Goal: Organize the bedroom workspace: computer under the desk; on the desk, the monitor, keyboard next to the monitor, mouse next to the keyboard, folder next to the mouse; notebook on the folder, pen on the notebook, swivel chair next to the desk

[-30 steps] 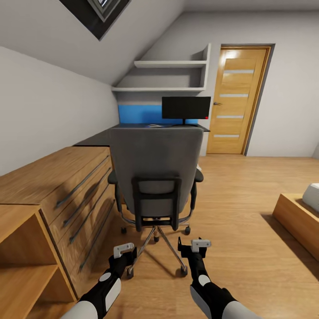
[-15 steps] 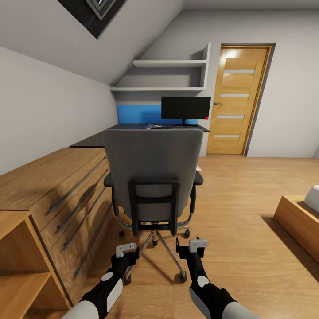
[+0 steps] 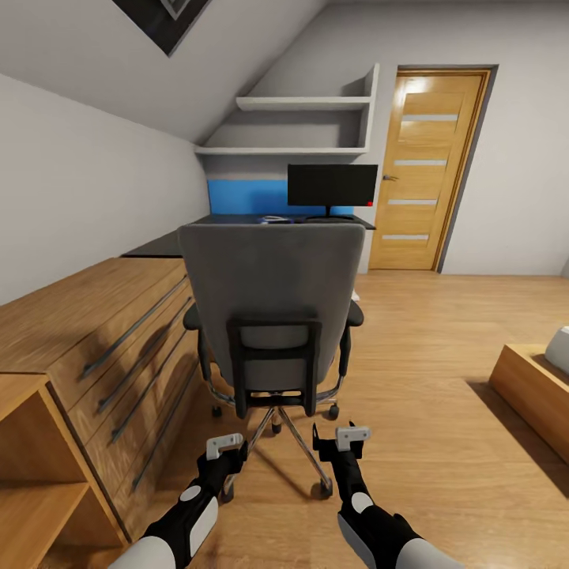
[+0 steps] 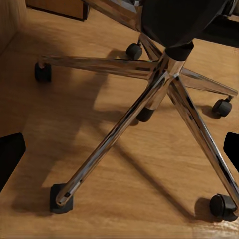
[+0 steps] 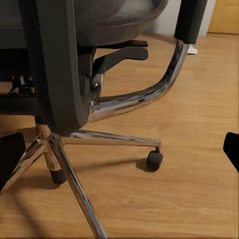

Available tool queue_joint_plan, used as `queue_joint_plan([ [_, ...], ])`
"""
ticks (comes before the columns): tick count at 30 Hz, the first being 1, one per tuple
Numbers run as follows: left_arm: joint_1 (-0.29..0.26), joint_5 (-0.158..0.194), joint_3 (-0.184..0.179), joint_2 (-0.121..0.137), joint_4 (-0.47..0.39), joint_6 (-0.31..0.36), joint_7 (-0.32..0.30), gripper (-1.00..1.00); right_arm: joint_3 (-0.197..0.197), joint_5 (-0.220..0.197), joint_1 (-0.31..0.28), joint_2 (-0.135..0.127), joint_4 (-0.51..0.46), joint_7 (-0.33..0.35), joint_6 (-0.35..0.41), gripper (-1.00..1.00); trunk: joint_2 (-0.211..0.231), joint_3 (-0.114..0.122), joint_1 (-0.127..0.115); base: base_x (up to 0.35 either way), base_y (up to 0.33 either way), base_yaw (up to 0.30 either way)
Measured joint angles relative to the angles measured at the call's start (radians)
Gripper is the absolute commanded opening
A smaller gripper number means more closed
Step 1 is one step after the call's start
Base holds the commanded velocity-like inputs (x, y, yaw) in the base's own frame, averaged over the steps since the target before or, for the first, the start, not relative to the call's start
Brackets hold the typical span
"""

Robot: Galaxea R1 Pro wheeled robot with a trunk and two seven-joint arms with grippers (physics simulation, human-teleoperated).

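While the swivel chair (image 3: pixel 273 304) is seen from behind in the head view, with the monitor (image 3: pixel 332 186) on the desk (image 3: pixel 237 225) past it near the door (image 3: pixel 423 170), the wrist views get in way closer. Its chrome star base (image 4: pixel 164 84) and casters are picked up by the left wrist view, the curved armrest bar (image 5: pixel 149 94) by the right. The left gripper (image 3: pixel 225 449) and right gripper (image 3: pixel 341 439) are both held low behind the chair, fingers spread apart, nothing clamped. A dresser (image 3: pixel 103 332) is seen at left
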Motion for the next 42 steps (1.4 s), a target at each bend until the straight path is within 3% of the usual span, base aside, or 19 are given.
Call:
queue_joint_plan([
  [7,0.000,0.000,0.001,0.002,0.001,0.000,-0.001,1.00,0.000,0.006,0.000,0.000,0.000,0.000,-0.006,1.00,0.000,0.000,0.000,0.000,0.000,0.000],
  [20,0.000,0.000,0.001,0.006,0.000,-0.001,-0.001,1.00,0.001,0.079,0.000,0.019,0.000,-0.001,-0.008,1.00,0.000,0.000,0.000,0.092,0.000,0.000],
  [42,0.000,0.000,0.001,0.006,0.000,-0.001,-0.001,1.00,0.000,0.088,0.000,0.019,0.001,-0.002,-0.008,1.00,0.000,0.000,0.000,0.060,0.000,0.000],
])
